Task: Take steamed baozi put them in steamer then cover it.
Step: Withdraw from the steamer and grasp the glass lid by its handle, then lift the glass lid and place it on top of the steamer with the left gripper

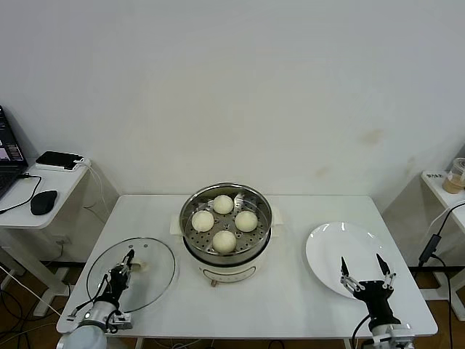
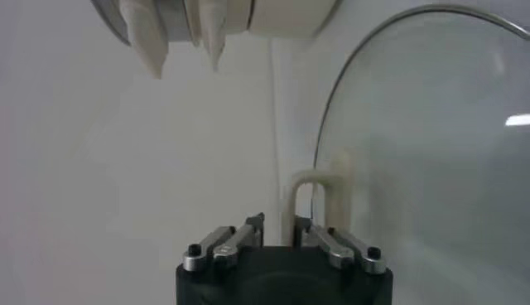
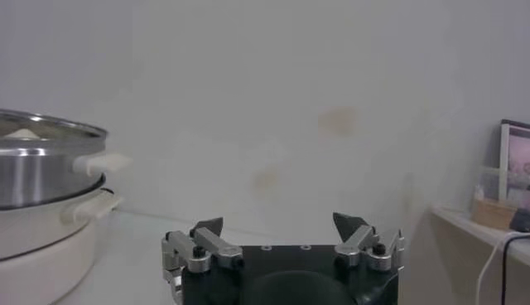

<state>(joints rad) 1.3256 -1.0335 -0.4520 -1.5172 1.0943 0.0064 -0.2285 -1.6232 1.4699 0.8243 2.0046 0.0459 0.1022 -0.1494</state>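
At the near left edge of the surface point(image 1: 290, 291), the left claw point(image 1: 129, 256) is closing on the handle of the cover point(image 1: 156, 273), which lies flat there. Near right, the right claw point(image 1: 368, 270) hangs spread apart over the white plate point(image 1: 327, 247). Farther back at centre, four steamed baozi point(image 1: 224, 241) sit in the uncovered steamer point(image 1: 190, 240).

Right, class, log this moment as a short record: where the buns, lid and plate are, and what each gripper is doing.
baozi: four, all on the perforated tray inside the steamer
cover: off the steamer, lying on the table to the steamer's left
left gripper: closing on the cover's handle
right gripper: open, holding nothing, over the near edge of the white plate
step left: cover the steamer
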